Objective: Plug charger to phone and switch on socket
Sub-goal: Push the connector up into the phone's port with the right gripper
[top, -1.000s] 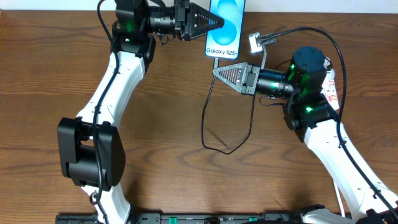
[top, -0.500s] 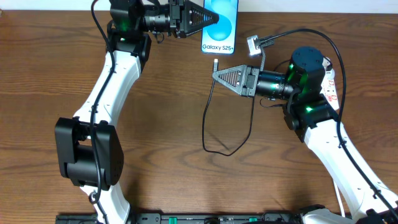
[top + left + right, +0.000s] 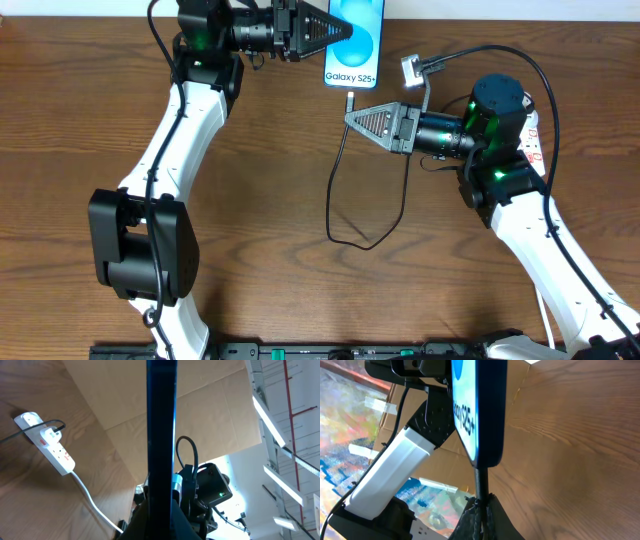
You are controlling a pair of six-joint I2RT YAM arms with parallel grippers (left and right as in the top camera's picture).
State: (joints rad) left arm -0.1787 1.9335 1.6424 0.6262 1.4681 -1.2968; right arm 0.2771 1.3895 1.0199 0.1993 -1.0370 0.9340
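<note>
Step in hand: connector insertion. The phone is clamped by the closed left tool at 12 o'clock of the bench. The charger is pinched near its tip by the closed right tool, and the tip is presented at the phone's 6 o'clock edge; full seating cannot be confirmed. Next, the tip is to be pushed straight toward 12 o'clock. The socket, at 3 o'clock, is to be switched afterwards

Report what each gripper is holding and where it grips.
Left gripper: the phone, clamped at one long side. Right gripper: the charger, pinched just behind its connector tip.
</note>
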